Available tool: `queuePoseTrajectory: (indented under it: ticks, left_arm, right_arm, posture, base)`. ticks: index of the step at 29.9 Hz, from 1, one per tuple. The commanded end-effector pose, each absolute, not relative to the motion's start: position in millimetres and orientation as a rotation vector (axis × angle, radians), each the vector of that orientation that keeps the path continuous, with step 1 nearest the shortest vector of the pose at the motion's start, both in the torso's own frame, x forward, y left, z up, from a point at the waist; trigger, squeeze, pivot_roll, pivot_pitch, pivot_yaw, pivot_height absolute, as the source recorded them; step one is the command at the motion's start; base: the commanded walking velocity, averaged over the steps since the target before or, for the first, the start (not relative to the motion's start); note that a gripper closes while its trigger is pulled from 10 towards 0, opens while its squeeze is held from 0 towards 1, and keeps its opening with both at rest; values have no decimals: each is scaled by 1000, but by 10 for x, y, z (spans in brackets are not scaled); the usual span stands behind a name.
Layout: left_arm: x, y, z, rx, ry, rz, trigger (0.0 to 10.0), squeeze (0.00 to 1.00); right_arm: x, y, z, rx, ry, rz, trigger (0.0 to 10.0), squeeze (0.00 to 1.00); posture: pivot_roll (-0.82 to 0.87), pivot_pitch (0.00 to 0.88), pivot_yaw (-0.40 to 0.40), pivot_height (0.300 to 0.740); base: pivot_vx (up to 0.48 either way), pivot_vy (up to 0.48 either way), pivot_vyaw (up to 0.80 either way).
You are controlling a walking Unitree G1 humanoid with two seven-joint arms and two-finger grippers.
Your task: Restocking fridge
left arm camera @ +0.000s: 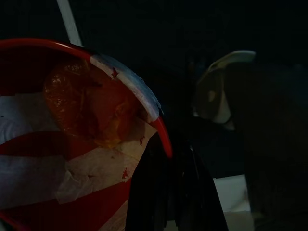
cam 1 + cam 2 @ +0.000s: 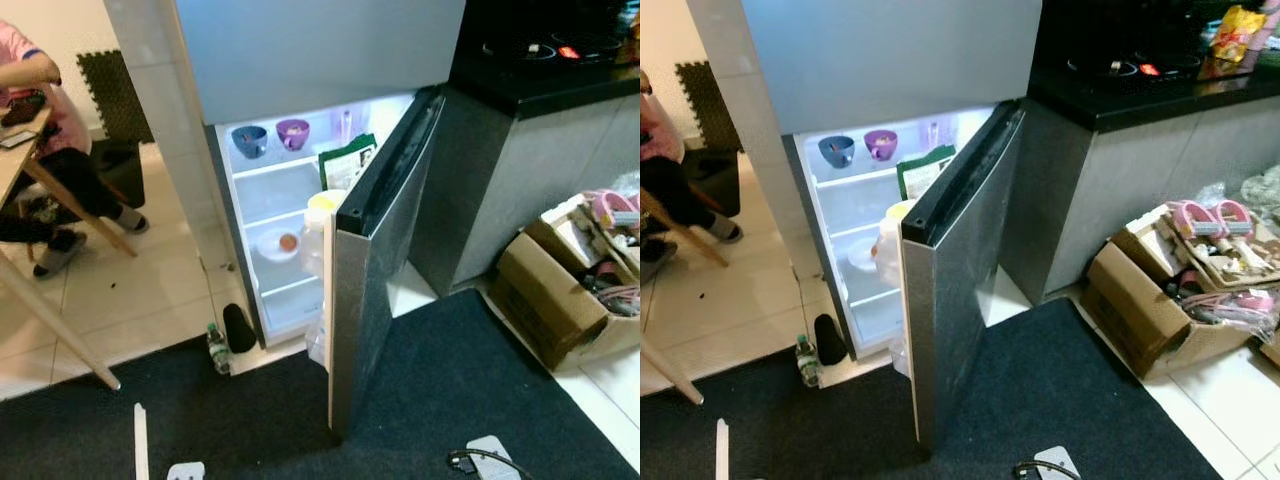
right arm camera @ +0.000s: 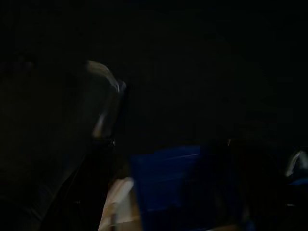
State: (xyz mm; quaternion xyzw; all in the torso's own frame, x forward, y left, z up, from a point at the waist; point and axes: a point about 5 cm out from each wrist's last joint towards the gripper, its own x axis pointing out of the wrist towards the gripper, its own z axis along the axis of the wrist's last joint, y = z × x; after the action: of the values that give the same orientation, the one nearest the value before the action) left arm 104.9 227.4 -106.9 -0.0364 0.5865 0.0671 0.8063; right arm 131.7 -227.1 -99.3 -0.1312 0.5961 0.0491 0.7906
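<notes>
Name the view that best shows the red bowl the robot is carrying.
The left wrist view: the red bowl appears close up, orange food inside under plastic wrap, left gripper at its rim. The eye views look at the open fridge; the right wrist view is too dark.
</notes>
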Motion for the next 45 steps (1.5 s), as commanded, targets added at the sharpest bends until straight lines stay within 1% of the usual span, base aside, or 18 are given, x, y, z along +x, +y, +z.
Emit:
queuePoseTrajectory:
  ticks: [1,7,9,11,12,13,15,21,23,27,33,34,35,37,38,40,44,45]
  left_arm:
    - [1200,2239,-1032,-105,1191,142,10000,0]
    - [1666,2407,-819,-85,1031,175,10000,0]
    - [1921,2482,-674,-61,960,162,10000,0]
    - [1921,2482,-674,-61,960,162,10000,0]
    - [2124,2530,-544,-23,906,144,10000,0]
    - [2124,2530,-544,-23,906,144,10000,0]
    - [2598,2589,-188,52,768,103,10000,0]
    - [3153,2461,326,118,565,-26,10000,0]
    - [3195,2441,372,124,549,-41,10000,0]
    - [3429,2247,624,144,464,-159,10000,0]
    - [3601,2004,827,184,407,-285,10000,0]
    - [3652,1870,887,204,389,-343,10000,0]
    - [3652,1870,887,204,389,-343,10000,0]
    - [3710,1535,961,237,363,-488,10000,0]
    - [3710,1535,961,237,363,-488,10000,0]
    - [3709,1287,979,246,348,-593,10000,0]
    - [3694,1123,981,227,339,-654,10000,0]
    - [3657,976,953,212,340,-713,10000,0]
  right_arm:
    - [1336,-2301,-980,-299,1273,105,10000,0]
    - [1337,-2298,-980,-298,1272,105,10000,0]
    - [1337,-2293,-981,-295,1271,103,10000,0]
    - [1337,-2293,-981,-295,1271,103,10000,0]
    - [1337,-2291,-982,-290,1268,97,10000,0]
    - [1337,-2291,-982,-290,1268,97,10000,0]
    - [1338,-2287,-983,-272,1250,70,10000,0]
    - [1389,-2337,-952,-294,1201,60,10000,0]
    - [1425,-2374,-929,-298,1186,60,10000,0]
    - [1583,-2448,-844,-302,1129,60,10000,0]
    - [1607,-2462,-829,-308,1115,55,10000,0]
    - [1575,-2482,-836,-310,1119,47,10000,0]
    - [1575,-2482,-836,-310,1119,47,10000,0]
    - [1497,-2510,-858,-310,1128,39,10000,0]
    - [1497,-2510,-858,-310,1128,39,10000,0]
    - [1430,-2522,-878,-314,1138,39,10000,0]
    - [1396,-2536,-886,-314,1144,37,10000,0]
    - [1386,-2540,-888,-319,1147,40,10000,0]
  posture:
    - [-43,0,17,740]
    - [-42,0,18,740]
    - [-45,0,21,740]
    - [-45,0,21,740]
    - [-46,0,26,740]
    - [-46,0,26,740]
    - [-53,0,35,740]
    - [-63,2,55,740]
    - [-63,2,55,740]
    - [-78,49,77,740]
    - [-111,58,99,740]
    - [-126,57,108,740]
    - [-126,57,108,740]
    - [-145,61,111,740]
    - [-145,61,111,740]
    - [-161,52,119,740]
    - [-166,56,117,740]
    - [-165,55,114,740]
  base:
    - [0,0,0]
    - [0,0,0]
    - [0,0,0]
    - [0,0,0]
    - [0,0,0]
    - [0,0,0]
    - [0,0,0]
    - [0,0,0]
    - [0,0,0]
    - [0,0,0]
    - [0,0,0]
    - [0,0,0]
    - [0,0,0]
    - [0,0,0]
    - [0,0,0]
    - [0,0,0]
    - [0,0,0]
    - [0,0,0]
